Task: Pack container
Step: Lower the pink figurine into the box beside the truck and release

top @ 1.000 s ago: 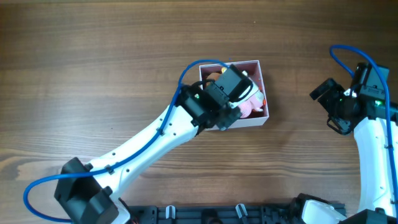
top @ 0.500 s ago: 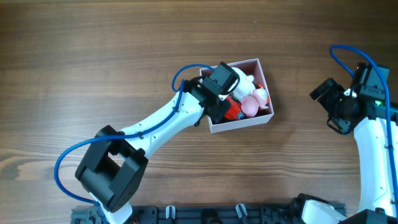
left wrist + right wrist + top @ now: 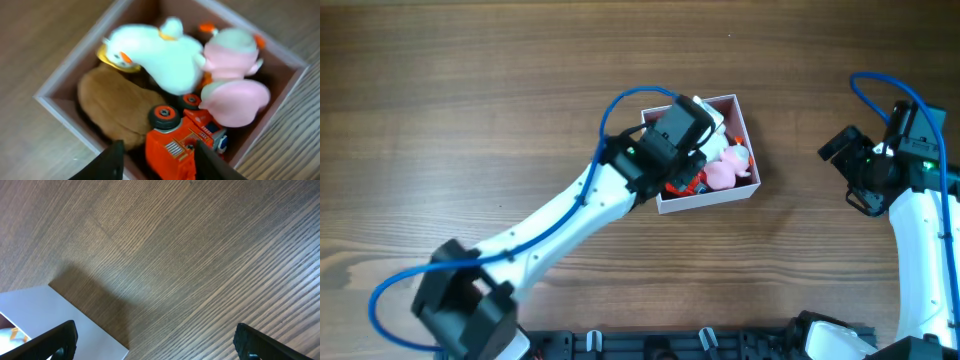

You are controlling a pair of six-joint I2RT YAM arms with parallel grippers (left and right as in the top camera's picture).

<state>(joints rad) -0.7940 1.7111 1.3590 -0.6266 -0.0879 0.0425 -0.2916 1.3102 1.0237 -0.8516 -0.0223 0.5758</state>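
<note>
Container (image 3: pixel 715 198) skewed since second ago; our left gripper (image 3: pixel 158 155) part open, orange truck (image 3: pixel 182 135) below, between fingers (image 3: pixel 112 162); right gripper (image 3: pixel 155 340) wide, empty.

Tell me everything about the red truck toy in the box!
The toy truck is orange-red and looks like shiny plastic. It has black wheels with orange hubs, a silvery grille and a small blue bit. It lies tipped over, wheels towards the left wrist camera, inside the container near one wall. It presses against a brown plush toy and a pink toy, and the white duck sits right by its wheels.
</note>
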